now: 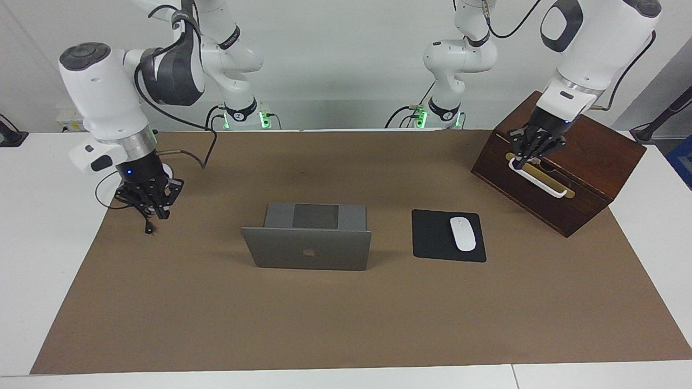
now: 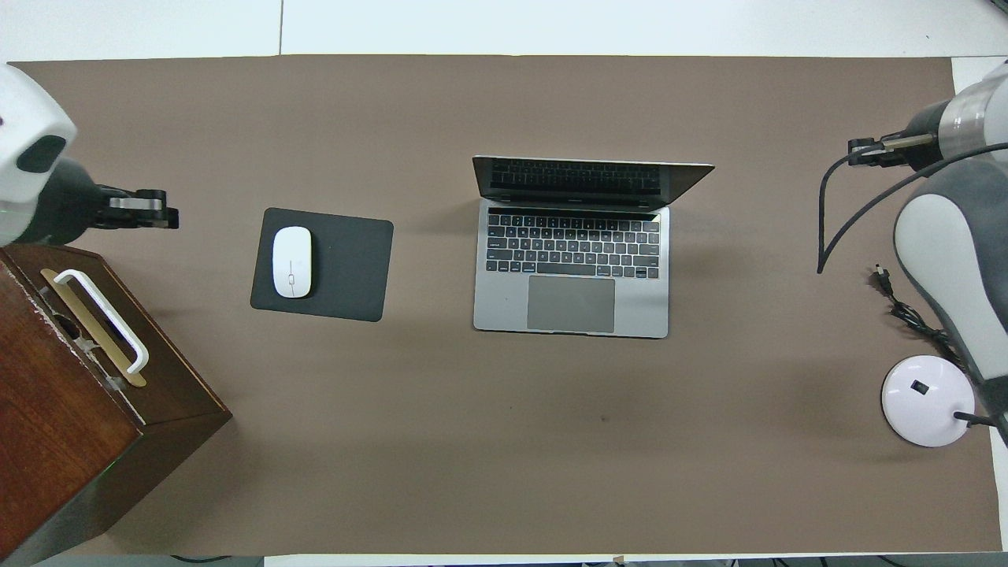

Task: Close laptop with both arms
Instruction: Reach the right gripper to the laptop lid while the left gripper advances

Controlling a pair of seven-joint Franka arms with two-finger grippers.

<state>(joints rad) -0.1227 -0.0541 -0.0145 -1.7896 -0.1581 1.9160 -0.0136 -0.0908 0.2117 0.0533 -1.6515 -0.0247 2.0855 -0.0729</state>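
The mat [image 1: 346,324], a brown sheet over the white table [image 1: 32,243], fills the bottom of the facing view. On it the laptop [image 1: 308,248] stands open at mid-table, its lid upright with the logo toward the camera. Beside it, toward the left arm's end, a white mouse [image 1: 463,233] lies on a black pad [image 1: 432,237]. A wooden box [image 1: 573,178] with a white handle [image 1: 540,181] sits at the left arm's end, nearer the robots than the pad. The left gripper [image 1: 527,156] hangs over the box by the handle; it holds nothing, though whether its fingers are open cannot be told. The right gripper [image 1: 151,208] hangs over the mat at the right arm's end, well apart from the laptop; its fingers cannot be read.

From overhead, the laptop [image 2: 572,260] shows keyboard and trackpad toward the robots, screen raised. The mouse [image 2: 291,261], pad [image 2: 346,268] and box [image 2: 87,409] lie as told. A white round base [image 2: 925,400] with a cable rests at the right arm's end.
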